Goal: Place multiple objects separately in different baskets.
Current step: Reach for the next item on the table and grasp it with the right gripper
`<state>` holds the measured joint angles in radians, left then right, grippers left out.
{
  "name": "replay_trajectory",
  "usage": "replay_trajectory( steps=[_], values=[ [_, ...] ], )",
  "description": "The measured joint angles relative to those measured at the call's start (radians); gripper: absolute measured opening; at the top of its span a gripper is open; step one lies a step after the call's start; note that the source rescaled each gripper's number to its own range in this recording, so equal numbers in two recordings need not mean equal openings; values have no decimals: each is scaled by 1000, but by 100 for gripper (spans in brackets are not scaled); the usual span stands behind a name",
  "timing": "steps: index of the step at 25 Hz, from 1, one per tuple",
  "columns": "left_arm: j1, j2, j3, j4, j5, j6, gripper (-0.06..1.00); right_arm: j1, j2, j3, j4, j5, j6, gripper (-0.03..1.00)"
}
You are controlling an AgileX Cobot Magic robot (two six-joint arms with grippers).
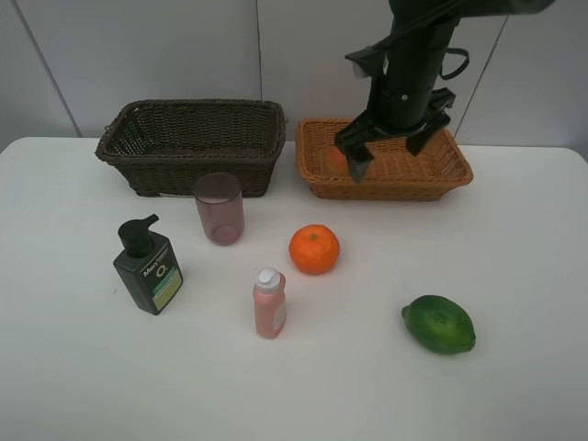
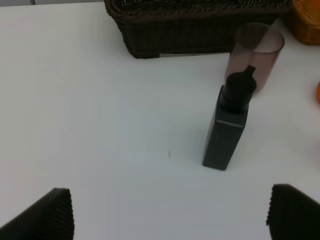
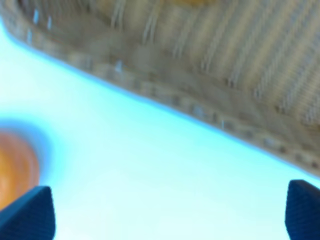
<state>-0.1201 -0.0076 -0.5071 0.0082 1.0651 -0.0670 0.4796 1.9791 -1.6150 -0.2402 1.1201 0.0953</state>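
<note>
Peach (image 1: 335, 158) we saw in tan basket (image 1: 441, 180); five objects (image 1: 314, 249) stood on desk (image 1: 514, 386); left fingers (image 2: 50, 215) and right fingers (image 1: 356, 165) were spread.

The table (image 1: 514, 266) is plain white. The deeper basket (image 1: 188, 142) is a dark brown weave; the shallower basket (image 1: 395, 175) is a light orange-tan weave. The cup (image 1: 219, 209) is see-through mauve. The pump bottle (image 1: 147, 271) is very dark green with a black pump and a pale green and white label (it looks nearly black from the left wrist). The small bottle (image 1: 269, 308) is pink, capped white. The orange (image 1: 314, 249) is bright orange, the green fruit (image 1: 439, 324) glossy green. The right gripper (image 1: 386, 158) is black.
</note>
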Motion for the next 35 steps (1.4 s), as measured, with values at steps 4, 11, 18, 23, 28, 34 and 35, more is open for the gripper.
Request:
replay_trajectory(
  steps=[4,11,18,23,28,34,35],
  values=[
    [0,0,0,0,0,0,100,4,-163,232,20,-97,-84,100],
    [0,0,0,0,0,0,100,5,-360,536,81,-146,-133,100],
    [0,0,0,0,0,0,100,5,-489,776,124,-253,-152,100],
    [0,0,0,0,0,0,100,5,-539,865,125,-323,-167,100],
    [0,0,0,0,0,0,100,5,-540,916,125,-413,-167,100],
    [0,0,0,0,0,0,100,5,-540,935,114,-449,-166,100],
    [0,0,0,0,0,0,100,5,-540,935,111,-450,-166,100]
  ],
)
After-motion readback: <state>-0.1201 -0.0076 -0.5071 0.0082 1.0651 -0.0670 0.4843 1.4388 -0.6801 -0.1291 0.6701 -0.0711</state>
